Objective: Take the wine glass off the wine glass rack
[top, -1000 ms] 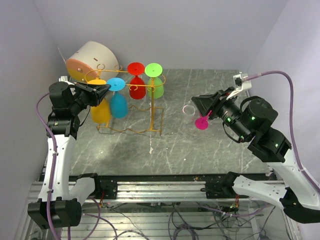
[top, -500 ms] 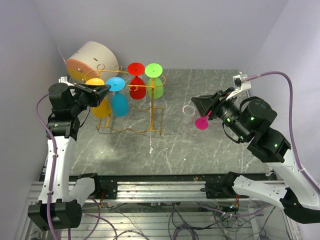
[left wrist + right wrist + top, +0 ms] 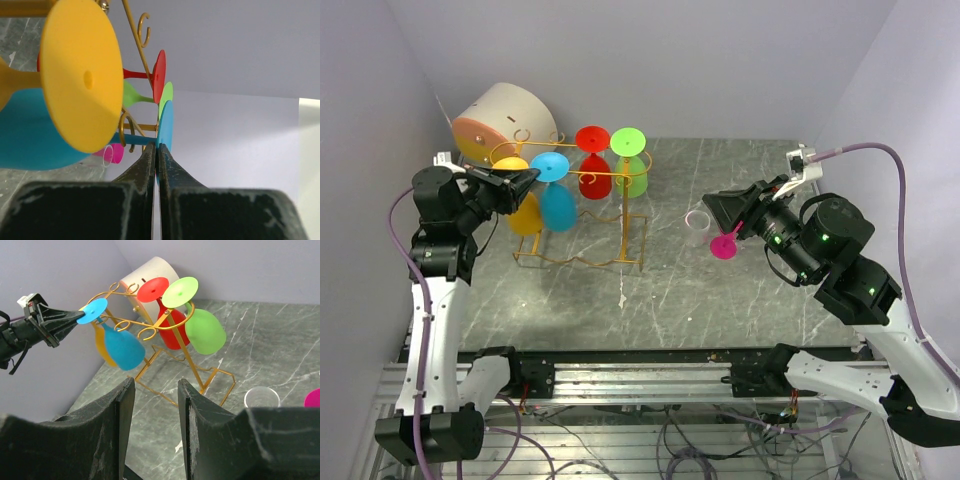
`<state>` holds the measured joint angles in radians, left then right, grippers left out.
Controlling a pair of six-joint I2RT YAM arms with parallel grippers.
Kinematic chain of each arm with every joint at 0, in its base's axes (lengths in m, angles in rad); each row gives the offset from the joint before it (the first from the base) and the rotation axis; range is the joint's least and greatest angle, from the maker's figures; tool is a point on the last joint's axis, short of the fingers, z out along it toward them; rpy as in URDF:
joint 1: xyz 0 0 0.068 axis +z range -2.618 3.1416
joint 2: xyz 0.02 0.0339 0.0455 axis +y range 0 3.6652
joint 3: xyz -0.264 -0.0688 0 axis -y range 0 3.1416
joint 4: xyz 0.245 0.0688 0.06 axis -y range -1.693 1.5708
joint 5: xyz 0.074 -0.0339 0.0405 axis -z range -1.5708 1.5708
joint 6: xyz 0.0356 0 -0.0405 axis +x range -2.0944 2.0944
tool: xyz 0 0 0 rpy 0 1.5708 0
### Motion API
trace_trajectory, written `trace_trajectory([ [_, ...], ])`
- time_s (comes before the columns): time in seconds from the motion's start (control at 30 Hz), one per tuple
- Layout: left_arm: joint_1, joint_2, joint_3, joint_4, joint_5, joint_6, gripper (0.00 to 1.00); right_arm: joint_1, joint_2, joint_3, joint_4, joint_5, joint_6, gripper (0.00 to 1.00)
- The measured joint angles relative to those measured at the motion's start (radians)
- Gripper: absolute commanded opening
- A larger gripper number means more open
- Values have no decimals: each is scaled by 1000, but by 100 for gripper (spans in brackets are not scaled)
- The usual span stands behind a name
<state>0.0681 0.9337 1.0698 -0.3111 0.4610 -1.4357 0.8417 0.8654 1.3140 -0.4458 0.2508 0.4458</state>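
Note:
The gold wire wine glass rack (image 3: 582, 205) stands at the back left of the table, also in the right wrist view (image 3: 165, 347). Yellow (image 3: 524, 213), blue (image 3: 557, 205), red (image 3: 594, 175) and green (image 3: 632, 172) wine glasses hang upside down on it. My left gripper (image 3: 528, 176) is shut on the rim of the blue glass's round foot (image 3: 165, 125), pinched between the fingertips (image 3: 156, 146). The yellow glass's foot (image 3: 82, 75) hangs right beside it. My right gripper (image 3: 720, 208) is open and empty, well to the right of the rack (image 3: 155, 382).
A white-and-orange drum (image 3: 502, 118) lies behind the rack against the left wall. A clear glass (image 3: 698, 224) and a pink glass (image 3: 724, 244) are on the table just below my right gripper. Walls close in on the left, back and right.
My left arm has drawn slightly to the left while still holding the blue foot; the yellow and blue bowls have swung up a little. The right arm has not moved.

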Motion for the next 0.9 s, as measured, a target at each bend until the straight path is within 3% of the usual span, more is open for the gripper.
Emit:
trace_trajectory([
  [0.6, 0, -6, 82, -216, -58, 110, 7, 0, -23, -13, 1, 0, 14, 40],
  [0.9, 0, -58, 104, -243, -65, 108, 7, 0, -22, -24, 2, -5, 22, 40],
])
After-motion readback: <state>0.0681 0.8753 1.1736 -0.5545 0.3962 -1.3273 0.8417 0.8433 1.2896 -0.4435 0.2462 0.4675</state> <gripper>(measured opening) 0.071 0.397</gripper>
